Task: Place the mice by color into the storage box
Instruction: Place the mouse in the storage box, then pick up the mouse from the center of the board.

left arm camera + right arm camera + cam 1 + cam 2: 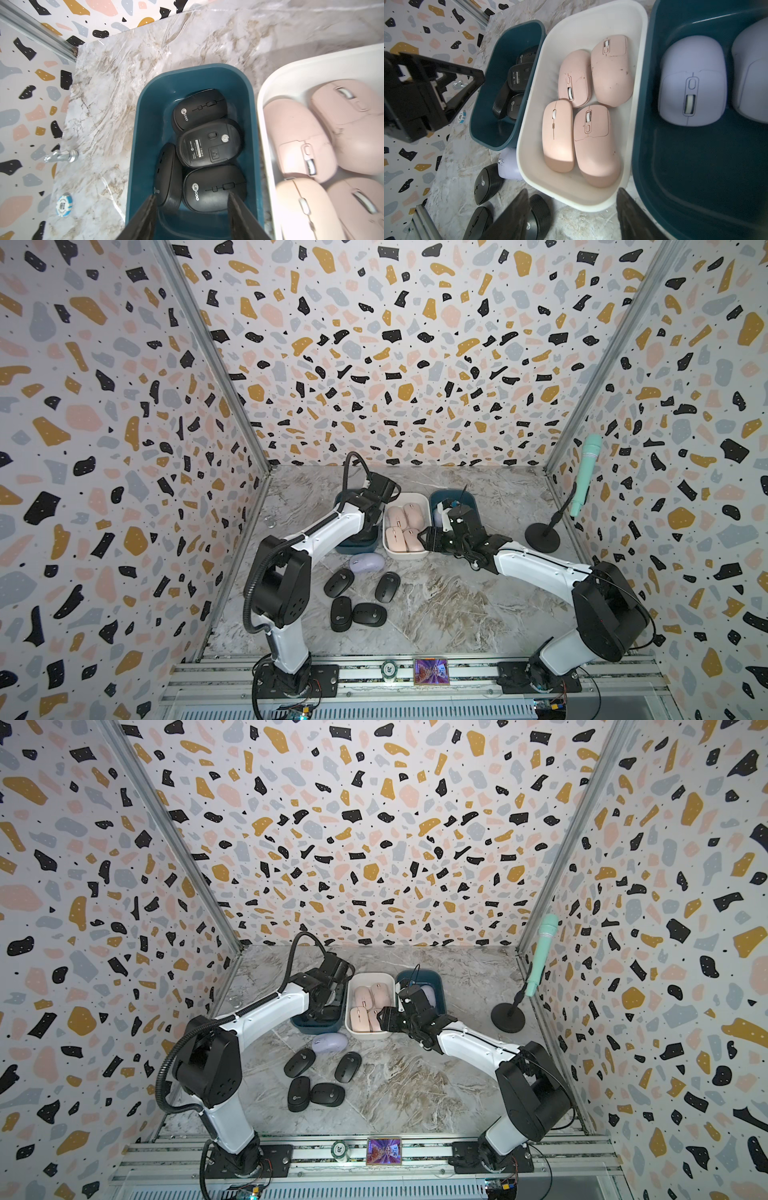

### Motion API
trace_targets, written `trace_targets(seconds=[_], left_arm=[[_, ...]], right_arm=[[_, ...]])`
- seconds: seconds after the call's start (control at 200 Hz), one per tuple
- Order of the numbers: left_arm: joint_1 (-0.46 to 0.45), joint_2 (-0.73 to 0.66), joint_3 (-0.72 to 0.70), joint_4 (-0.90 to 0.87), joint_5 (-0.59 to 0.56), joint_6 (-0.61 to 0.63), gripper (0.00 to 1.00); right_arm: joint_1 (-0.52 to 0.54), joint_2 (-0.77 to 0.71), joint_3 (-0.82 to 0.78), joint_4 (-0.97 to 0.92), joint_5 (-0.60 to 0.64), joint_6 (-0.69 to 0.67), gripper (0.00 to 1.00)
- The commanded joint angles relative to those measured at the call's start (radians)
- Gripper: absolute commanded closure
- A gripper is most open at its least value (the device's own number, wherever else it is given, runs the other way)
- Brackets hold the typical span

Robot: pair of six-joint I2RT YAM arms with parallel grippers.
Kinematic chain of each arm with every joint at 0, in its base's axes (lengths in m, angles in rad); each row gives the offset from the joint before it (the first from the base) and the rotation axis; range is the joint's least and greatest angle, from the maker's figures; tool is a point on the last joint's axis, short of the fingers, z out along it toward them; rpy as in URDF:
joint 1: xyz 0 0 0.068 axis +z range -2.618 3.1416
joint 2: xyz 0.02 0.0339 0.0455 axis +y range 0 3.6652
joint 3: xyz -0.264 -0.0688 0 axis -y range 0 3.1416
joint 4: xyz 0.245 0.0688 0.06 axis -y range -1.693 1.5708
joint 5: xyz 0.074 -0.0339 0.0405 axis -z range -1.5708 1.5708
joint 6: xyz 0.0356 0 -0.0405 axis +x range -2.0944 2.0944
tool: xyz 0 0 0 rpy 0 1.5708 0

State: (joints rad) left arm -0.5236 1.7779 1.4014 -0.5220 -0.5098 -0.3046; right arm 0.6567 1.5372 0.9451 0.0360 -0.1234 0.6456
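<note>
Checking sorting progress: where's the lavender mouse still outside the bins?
In both top views the lavender mouse sits on the table on the left arm's side, just in front of the left teal bin and beyond the four loose black mice.

Three boxes stand side by side at the back of the table (457, 614): the left box (145, 128) holds a pile of mice (207, 143), the middle box (591, 18) a set of mice (596, 143) in two rows, the right box (695, 176) a pair of mice (692, 83). Just before the left box lies a single mouse (366, 563), and before that a cluster of mice (338, 583); a microphone stand (541, 537) is at the right, near the wall.
</note>
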Motion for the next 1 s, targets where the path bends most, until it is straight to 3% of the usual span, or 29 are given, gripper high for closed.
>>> trace_targets(seconds=[0.0,0.2,0.481,0.661,0.991], left_arm=[[0.005,-0.077,-0.055,0.046,0.045,-0.047,0.46],[0.040,-0.285,-0.210,0.113,0.089,-0.140,0.46],[0.079,-0.578,-0.463,0.130,0.132,-0.241,0.42],[0.134,-0.696,-0.575,0.166,0.210,-0.265,0.39],[0.155,-0.803,-0.696,0.278,0.303,-0.299,0.37]], right_arm=[[0.043,-0.045,0.003,-0.033,0.028,-0.041,0.33],[0.203,-0.029,0.008,-0.130,0.148,-0.083,0.33],[0.391,0.091,0.056,-0.214,0.235,-0.012,0.27],[0.441,0.222,0.183,-0.316,0.313,0.043,0.16],[0.488,0.424,0.422,-0.498,0.418,0.201,0.14]])
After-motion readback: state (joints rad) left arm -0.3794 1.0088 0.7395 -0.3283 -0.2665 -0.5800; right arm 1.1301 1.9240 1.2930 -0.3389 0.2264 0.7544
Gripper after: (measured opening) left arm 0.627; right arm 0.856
